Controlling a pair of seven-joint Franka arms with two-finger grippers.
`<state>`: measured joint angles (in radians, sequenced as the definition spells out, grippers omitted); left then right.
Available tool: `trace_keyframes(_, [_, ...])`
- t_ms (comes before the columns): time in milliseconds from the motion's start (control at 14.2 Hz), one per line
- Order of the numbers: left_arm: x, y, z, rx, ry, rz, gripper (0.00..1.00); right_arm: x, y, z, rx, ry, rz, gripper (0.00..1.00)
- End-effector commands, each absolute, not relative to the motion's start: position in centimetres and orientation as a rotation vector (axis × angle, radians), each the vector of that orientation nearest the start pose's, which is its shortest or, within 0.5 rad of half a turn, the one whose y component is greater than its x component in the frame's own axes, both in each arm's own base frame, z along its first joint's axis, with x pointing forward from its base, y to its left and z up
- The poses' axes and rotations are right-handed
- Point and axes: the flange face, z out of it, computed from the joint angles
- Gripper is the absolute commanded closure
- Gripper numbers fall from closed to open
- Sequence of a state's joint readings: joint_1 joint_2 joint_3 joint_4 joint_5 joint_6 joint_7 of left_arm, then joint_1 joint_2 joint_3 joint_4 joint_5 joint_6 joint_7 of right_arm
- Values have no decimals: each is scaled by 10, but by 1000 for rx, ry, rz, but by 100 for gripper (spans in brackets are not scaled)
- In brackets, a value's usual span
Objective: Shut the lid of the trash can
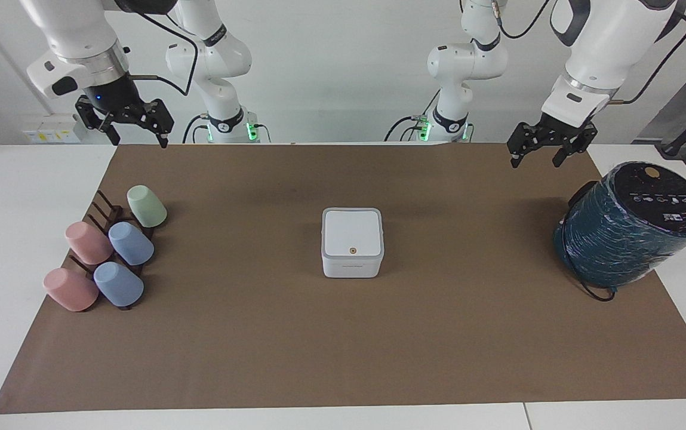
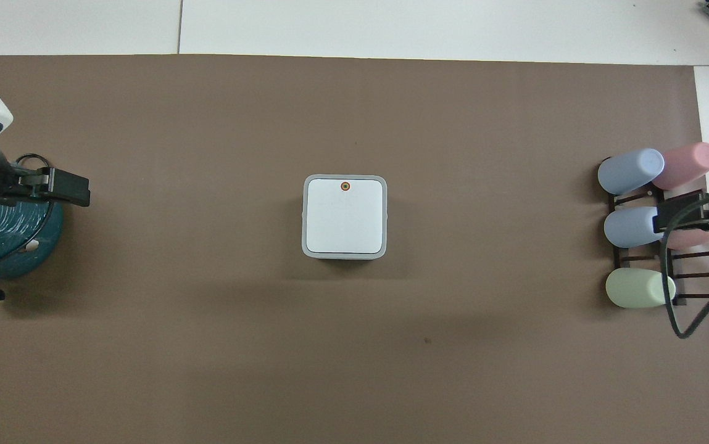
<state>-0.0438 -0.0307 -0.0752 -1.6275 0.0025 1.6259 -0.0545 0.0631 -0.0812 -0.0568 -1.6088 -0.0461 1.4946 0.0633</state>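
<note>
The white square trash can (image 1: 351,267) stands in the middle of the brown mat. Its lid (image 1: 351,232) lies flat and shut on top, with the orange dot up; the blue strip is hidden. It also shows in the overhead view (image 2: 345,217). My left gripper (image 1: 535,159) hangs open and empty in the air over the left arm's end of the mat, well away from the can. My right gripper (image 1: 140,141) hangs open and empty toward the right arm's end and waits.
A large dark teal cylinder with a black top (image 1: 629,230) leans at the left arm's end of the mat, with a cable under it. A dark rack with several pastel cups (image 1: 113,251) sits at the right arm's end.
</note>
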Motion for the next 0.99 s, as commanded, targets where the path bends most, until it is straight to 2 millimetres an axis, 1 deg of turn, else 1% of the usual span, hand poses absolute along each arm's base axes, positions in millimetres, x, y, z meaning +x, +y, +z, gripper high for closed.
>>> trace_keyframes(0, [541,-63,619,-3118,119,-74,0,514,-4,644,-3179,64,50,0])
trace_keyframes(915, [543,-62,620,-3118,121,-79,0,514,-4,644,-3179,64,50,0])
